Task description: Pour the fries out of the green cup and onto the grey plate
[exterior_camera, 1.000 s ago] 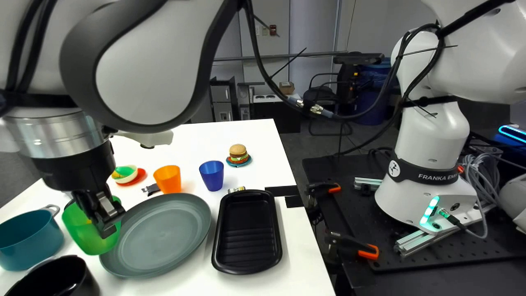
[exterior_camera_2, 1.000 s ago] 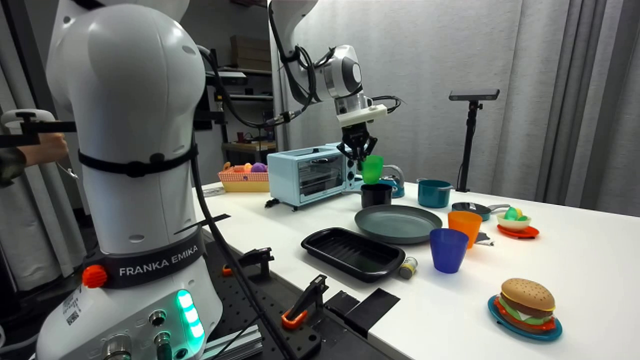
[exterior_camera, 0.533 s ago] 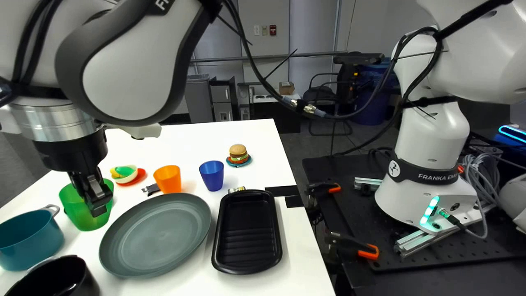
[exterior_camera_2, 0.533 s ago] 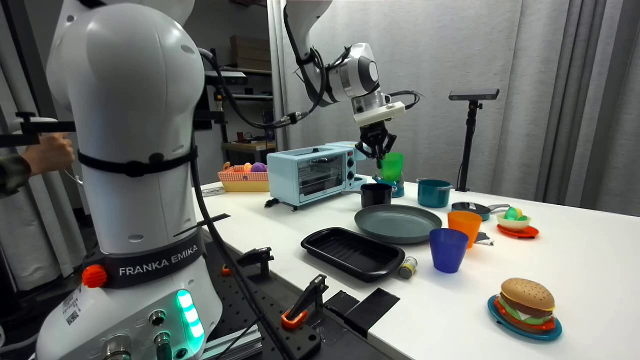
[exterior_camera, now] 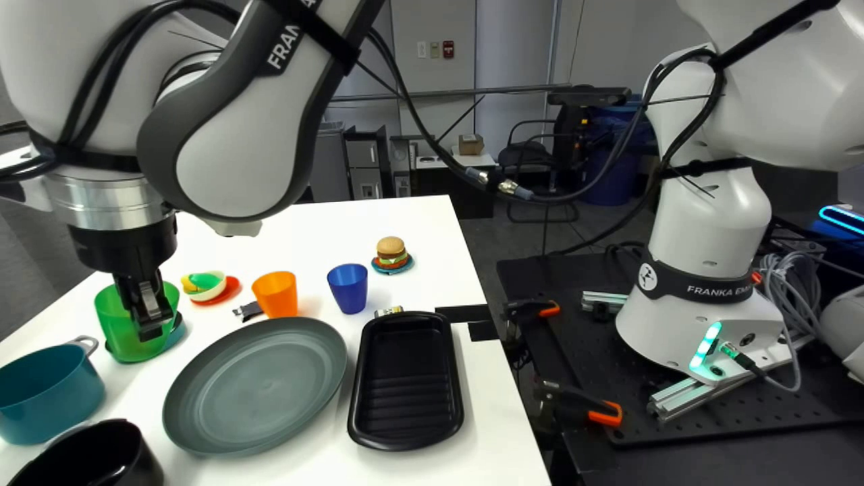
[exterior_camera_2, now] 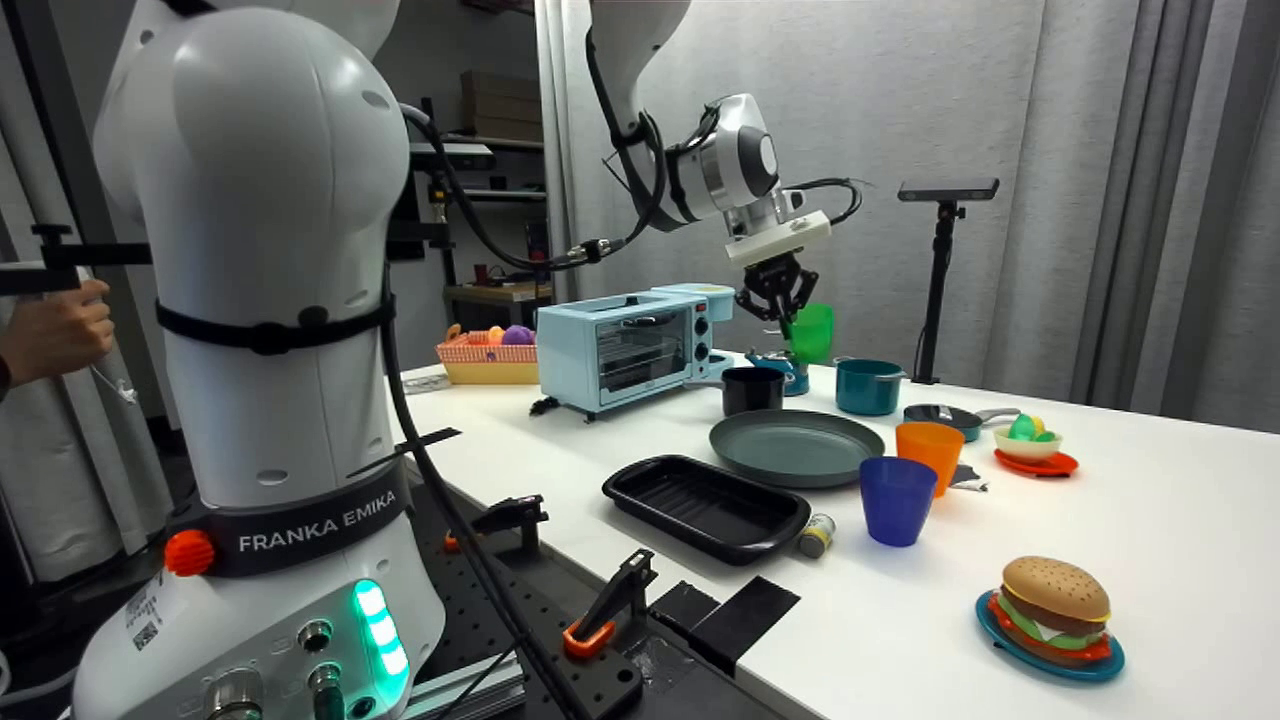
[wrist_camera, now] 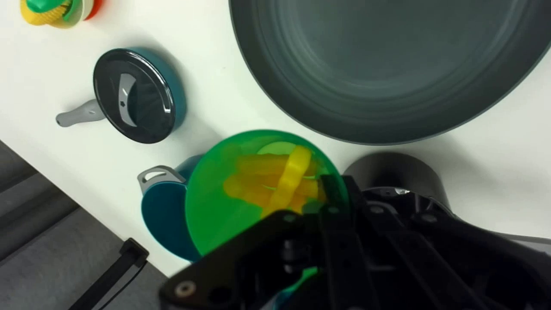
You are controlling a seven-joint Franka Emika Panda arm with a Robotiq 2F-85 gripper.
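White desk (exterior_camera_2: 1150, 500) has robot base (exterior_camera_2: 255, 615) beside 1 edge. Grey plate (exterior_camera: 256, 385) lies btw. this edge and the opp. one, near black tray (exterior_camera: 405, 378). Gripper (wrist_camera: 341, 183) is clamped on the wall of green cup (exterior_camera: 125, 341), 1 finger inside, 1 outside. Cup is in the air over desk, approx. upright, closer to the opp. edge. Yellow fries (wrist_camera: 287, 180) lie in cup; exact no. I cannot tell.

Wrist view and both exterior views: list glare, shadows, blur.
Wrist view: the gripper looks out of focus, the pan carries a bright glint, and soft shadow lies beside the black pot; both exterior views: the green light strip glows almost white; an exterior view: the table looks washed out.
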